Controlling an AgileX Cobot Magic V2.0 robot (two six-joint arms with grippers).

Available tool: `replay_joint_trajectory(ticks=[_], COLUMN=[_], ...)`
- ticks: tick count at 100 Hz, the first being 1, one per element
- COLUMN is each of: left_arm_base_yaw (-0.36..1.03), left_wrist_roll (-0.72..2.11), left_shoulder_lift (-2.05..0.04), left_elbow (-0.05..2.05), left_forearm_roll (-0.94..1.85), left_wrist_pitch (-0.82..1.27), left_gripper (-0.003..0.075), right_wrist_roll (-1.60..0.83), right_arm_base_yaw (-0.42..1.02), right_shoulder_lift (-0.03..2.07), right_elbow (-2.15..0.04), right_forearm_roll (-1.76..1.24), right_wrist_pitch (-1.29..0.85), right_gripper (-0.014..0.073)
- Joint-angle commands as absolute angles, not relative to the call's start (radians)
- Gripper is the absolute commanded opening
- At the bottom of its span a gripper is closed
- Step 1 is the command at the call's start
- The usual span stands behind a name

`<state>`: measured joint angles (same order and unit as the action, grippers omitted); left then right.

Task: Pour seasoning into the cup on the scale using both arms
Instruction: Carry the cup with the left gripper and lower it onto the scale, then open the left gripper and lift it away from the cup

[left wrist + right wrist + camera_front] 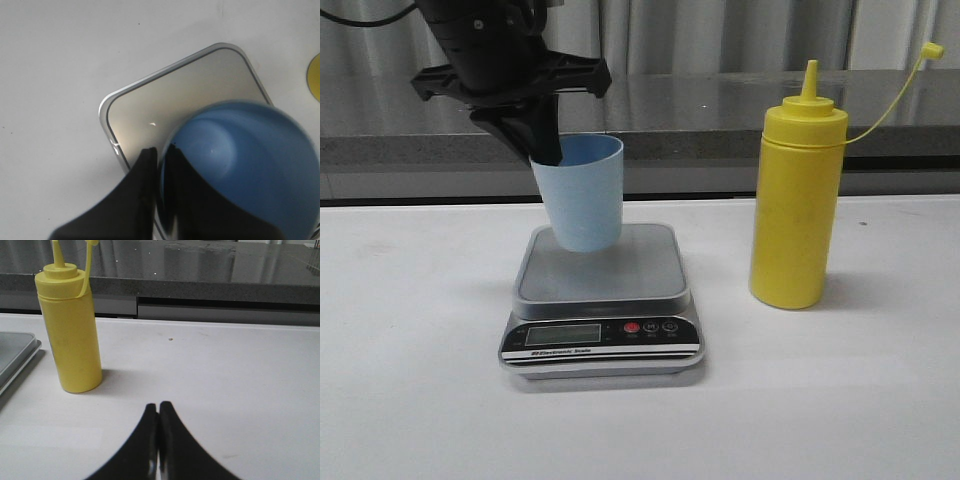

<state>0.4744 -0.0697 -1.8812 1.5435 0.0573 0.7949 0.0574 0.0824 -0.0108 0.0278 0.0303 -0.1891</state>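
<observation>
white tabletop [420, 400]: matte and plain. In the right wrist view it runs out ahead of the fingertips to the back edge; a tiny dark speck [171, 339] sits on it well beyond the tips.
dark grey counter ledge [720, 110]: glossy, speckled, along the table's far edge, far ahead of the fingers. A pale panel with a dark slot [225, 303] sits under it.
grey vertical curtain folds [740, 30] behind the ledge.

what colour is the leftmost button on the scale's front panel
Red, on the scale; the button shows best in the front view.
</observation>
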Motion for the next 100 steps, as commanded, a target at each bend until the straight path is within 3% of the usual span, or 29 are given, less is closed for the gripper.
replay_joint_trajectory(ticks=[1, 68, 77, 100], left_arm_base_yaw=[0.484, 0.484, 0.484, 0.484], left_wrist_roll=[-0.075, -0.073, -0.073, -0.073], left_shoulder_lift=[-1.84, -1.877, -1.877, -1.865], left_elbow=[1.577, 1.577, 1.577, 1.582], left_forearm_roll=[0.074, 0.092, 0.092, 0.092], left_wrist_pitch=[0.766, 0.796, 0.799, 0.809], left_gripper=[-0.002, -0.0012, 0.0065, 0.0441], right_wrist_roll=[0.058, 0.058, 0.058, 0.058], right_arm_base_yaw=[0.075, 0.075, 0.075, 0.075], right_shoulder_lift=[-0.03, -0.03, -0.03, -0.03], right_elbow=[0.006, 0.006, 0.006, 0.006], right_forearm_roll=[0.032, 0.032, 0.032, 0.032], right_wrist_pitch=[-0.107, -0.107, -0.107, -0.107], right_gripper=[-0.0067, -0.0067, -0.0067, -0.0067])
